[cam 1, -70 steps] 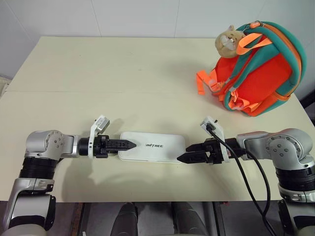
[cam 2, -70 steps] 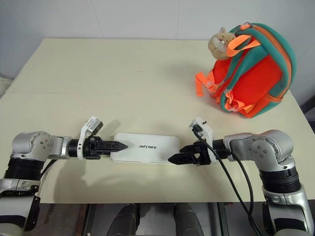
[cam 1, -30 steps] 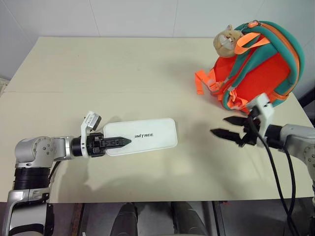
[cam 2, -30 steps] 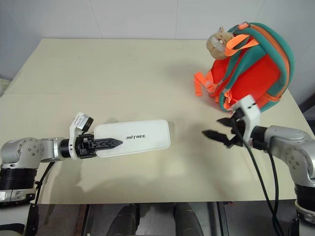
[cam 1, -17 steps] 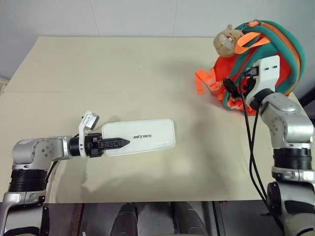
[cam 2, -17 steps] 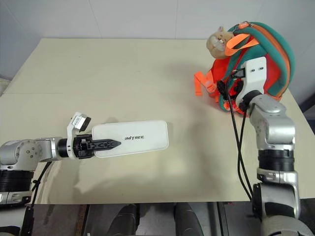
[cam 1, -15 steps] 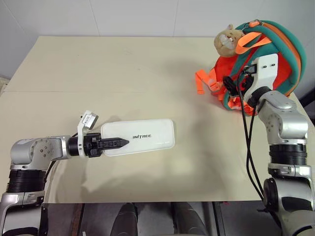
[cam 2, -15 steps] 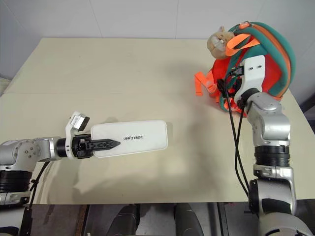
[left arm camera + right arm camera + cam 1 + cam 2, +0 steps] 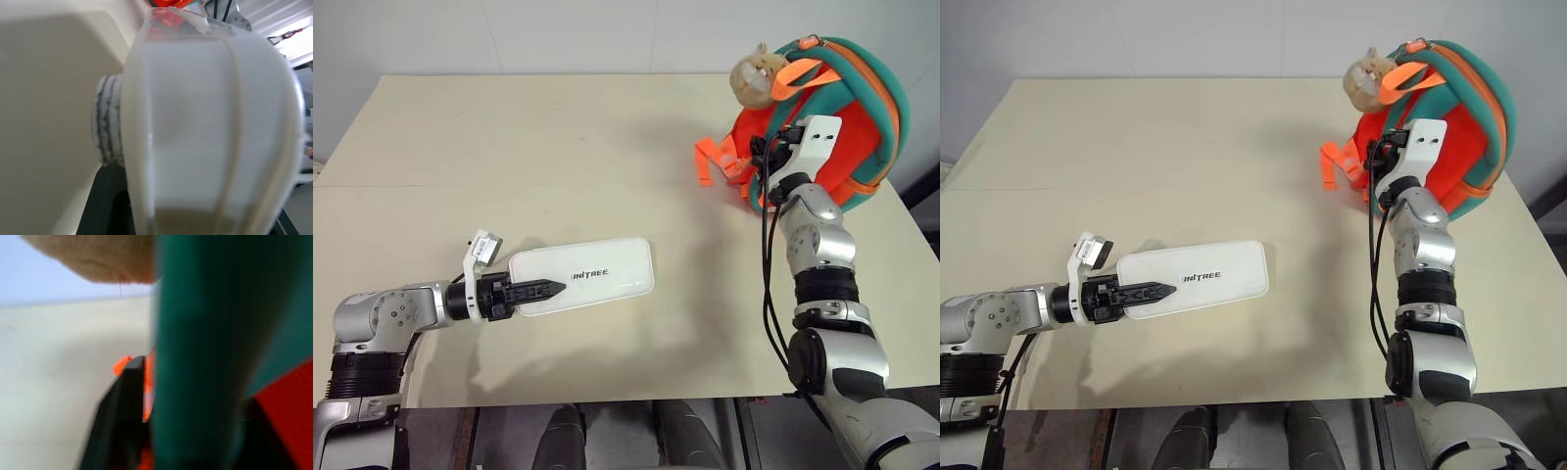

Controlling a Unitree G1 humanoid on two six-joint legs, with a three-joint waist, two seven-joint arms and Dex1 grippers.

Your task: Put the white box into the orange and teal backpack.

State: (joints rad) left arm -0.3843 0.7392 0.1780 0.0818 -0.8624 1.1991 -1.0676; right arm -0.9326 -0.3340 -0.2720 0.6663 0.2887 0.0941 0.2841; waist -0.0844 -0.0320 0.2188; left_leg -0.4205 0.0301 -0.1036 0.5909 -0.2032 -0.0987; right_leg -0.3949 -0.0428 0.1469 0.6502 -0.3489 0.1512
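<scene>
The left hand pinches one short end of the white box, holding it out flat above the bench, its shadow lying on the surface below. The box's long axis runs across the bench, its free end pointing toward the robot's right, where the backpack stands at the far right corner. That is the relation that matters: the backpack lies well apart from the box, off beyond its free end and further back, so I'd judge the box has to travel lengthwise that way to go in. The right hand is the nearer one by far; it is up against the backpack's front, and in the right wrist view its two black fingers stand either side of a teal strap, pinching or about to pinch it; I can't tell whether the grip is firm. My guess is that this arm means to steady the bag or pull it open. A small tan plush animal sits at the backpack's top, orange webbing hanging off its side. Hard to make out: no opening or zip can be seen in the backpack, and the right fingertips are hidden behind the white wrist bracket in the head views. The left wrist view gives a close blur of the box's edge.
</scene>
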